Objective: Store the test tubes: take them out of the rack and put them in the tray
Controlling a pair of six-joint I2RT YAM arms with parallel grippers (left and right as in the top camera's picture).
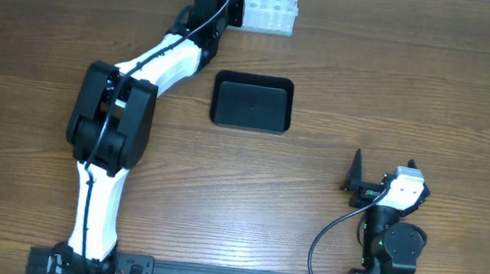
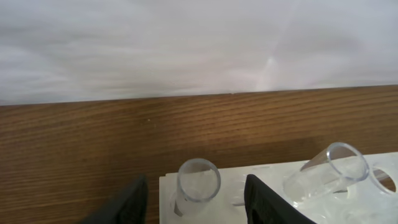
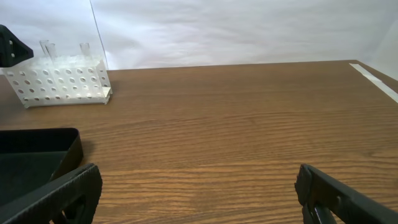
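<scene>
Test tubes (image 3: 84, 51), clear and cylindrical, stood in the white perforated rack (image 1: 269, 14), well apart from the black rectangular tray (image 1: 251, 103). Left gripper (image 2: 195, 182) straddled one upright tube (image 2: 200, 186), half open and closing. An off-centre closure could tilt it like its leaning neighbour (image 2: 333, 173), jamming extraction. Right gripper (image 3: 199, 199) rested wide open.
</scene>
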